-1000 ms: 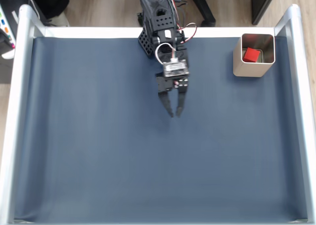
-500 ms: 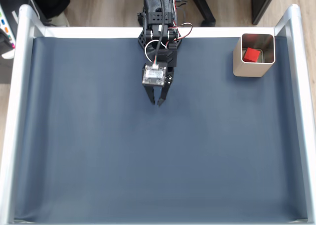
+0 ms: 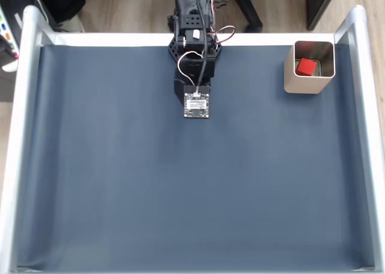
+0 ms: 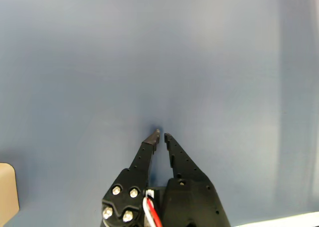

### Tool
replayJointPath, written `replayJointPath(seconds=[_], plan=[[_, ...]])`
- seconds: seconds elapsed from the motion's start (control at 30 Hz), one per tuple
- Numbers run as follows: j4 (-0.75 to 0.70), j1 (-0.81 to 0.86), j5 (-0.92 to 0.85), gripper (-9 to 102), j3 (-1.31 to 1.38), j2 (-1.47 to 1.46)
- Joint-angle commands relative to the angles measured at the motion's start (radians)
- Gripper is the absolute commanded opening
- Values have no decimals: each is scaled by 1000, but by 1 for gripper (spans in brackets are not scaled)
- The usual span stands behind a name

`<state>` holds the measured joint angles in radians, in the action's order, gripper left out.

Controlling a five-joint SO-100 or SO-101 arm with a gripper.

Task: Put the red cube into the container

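Note:
The red cube (image 3: 307,67) lies inside the container (image 3: 291,82), a square silvery tin at the back right of the mat in the fixed view. My arm stands folded at the back middle of the mat, far left of the tin, and its camera module (image 3: 197,105) covers the fingers there. In the wrist view my gripper (image 4: 161,134) points down at a slant at bare blue mat. Its black fingertips nearly touch, with nothing between them.
A dark blue mat (image 3: 180,189) covers the table, framed by pale metal rails (image 3: 18,135) on the left, back and right. A beige corner (image 4: 7,194) shows at the wrist view's lower left.
The arm has drawn back toward its base and swung slightly left then centred. The fingers, visible pointing forward before, are now tucked under the wrist. Cube and tin have not moved.

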<state>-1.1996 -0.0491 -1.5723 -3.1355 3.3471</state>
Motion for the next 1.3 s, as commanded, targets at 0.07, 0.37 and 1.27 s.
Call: replayJointPath(seconds=[0.07, 0.37, 1.27], plan=[[-67, 12, -28, 0, 6, 8], [-100, 29, -11, 0, 6, 8], [-103, 29, 15, 1, 6, 8]])
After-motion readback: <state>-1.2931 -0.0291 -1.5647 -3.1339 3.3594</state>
